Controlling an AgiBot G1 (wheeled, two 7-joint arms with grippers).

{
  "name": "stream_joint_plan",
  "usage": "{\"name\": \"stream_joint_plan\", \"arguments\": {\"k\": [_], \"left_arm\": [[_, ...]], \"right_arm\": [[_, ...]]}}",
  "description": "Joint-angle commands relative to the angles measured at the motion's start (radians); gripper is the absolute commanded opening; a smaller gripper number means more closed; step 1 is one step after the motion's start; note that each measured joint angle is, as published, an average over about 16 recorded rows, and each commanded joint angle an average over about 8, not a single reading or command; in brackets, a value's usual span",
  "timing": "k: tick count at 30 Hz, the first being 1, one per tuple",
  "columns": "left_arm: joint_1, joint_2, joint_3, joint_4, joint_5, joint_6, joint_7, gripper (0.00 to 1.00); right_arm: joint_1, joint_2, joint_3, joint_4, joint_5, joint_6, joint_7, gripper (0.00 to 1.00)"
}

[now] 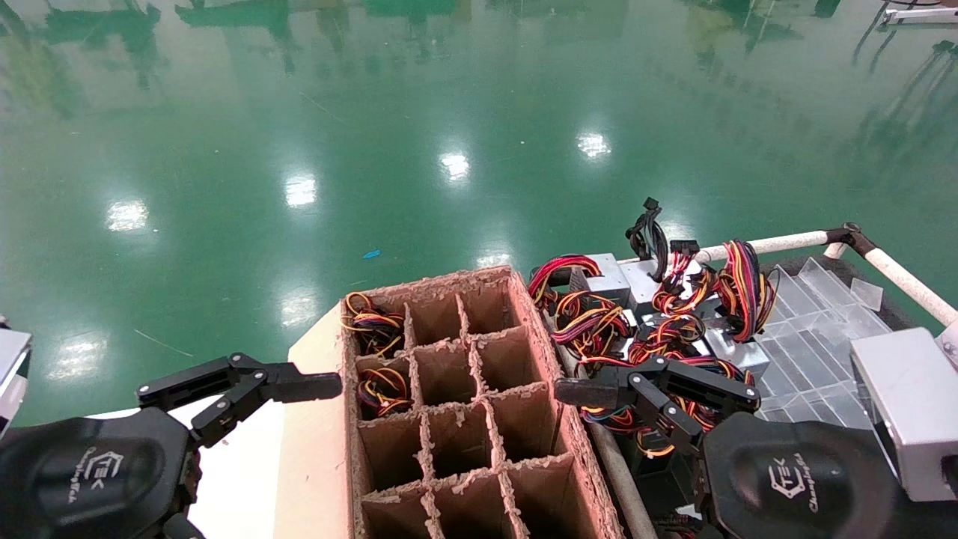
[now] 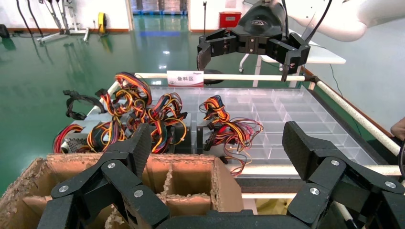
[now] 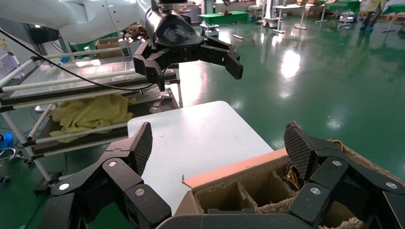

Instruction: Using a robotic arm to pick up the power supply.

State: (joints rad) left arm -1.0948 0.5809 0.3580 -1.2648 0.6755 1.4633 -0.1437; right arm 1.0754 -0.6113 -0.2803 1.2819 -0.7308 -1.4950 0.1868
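Just beyond and below the wide-open right gripper (image 1: 591, 400), nearer than the open left gripper (image 1: 299, 389): wire-tangled power supply (image 1: 737, 352) in the tray (image 1: 823, 337).

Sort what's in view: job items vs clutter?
Job: power supplies heaped on the cart; right gripper, open, over them; left gripper, open, beside the box.
Clutter: cardboard divider box, clear plastic tray, yellow cloth, white table.

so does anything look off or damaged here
The cardboard divider box is ragged, its partition edges frayed and crumbling. The power supplies lie in a tangled heap, wires looping over one another. Both grippers, left and right, hang open, holding nothing.
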Motion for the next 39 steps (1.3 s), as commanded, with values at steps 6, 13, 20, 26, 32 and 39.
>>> {"name": "stream_joint_plan", "arguments": {"k": [6,13,20,26,32,39], "left_arm": [[0.000,0.000,0.000,0.000,0.000,0.000,0.000,1.00],[0.000,0.000,0.000,0.000,0.000,0.000,0.000,1.00],[0.000,0.000,0.000,0.000,0.000,0.000,0.000,1.00],[0.000,0.000,0.000,0.000,0.000,0.000,0.000,0.32],[0.000,0.000,0.000,0.000,0.000,0.000,0.000,0.00],[0.000,0.000,0.000,0.000,0.000,0.000,0.000,0.00]], "right_arm": [[0.000,0.000,0.000,0.000,0.000,0.000,0.000,1.00],[0.000,0.000,0.000,0.000,0.000,0.000,0.000,1.00],[0.000,0.000,0.000,0.000,0.000,0.000,0.000,1.00],[0.000,0.000,0.000,0.000,0.000,0.000,0.000,1.00],[0.000,0.000,0.000,0.000,0.000,0.000,0.000,1.00],[0.000,0.000,0.000,0.000,0.000,0.000,0.000,1.00]]}}
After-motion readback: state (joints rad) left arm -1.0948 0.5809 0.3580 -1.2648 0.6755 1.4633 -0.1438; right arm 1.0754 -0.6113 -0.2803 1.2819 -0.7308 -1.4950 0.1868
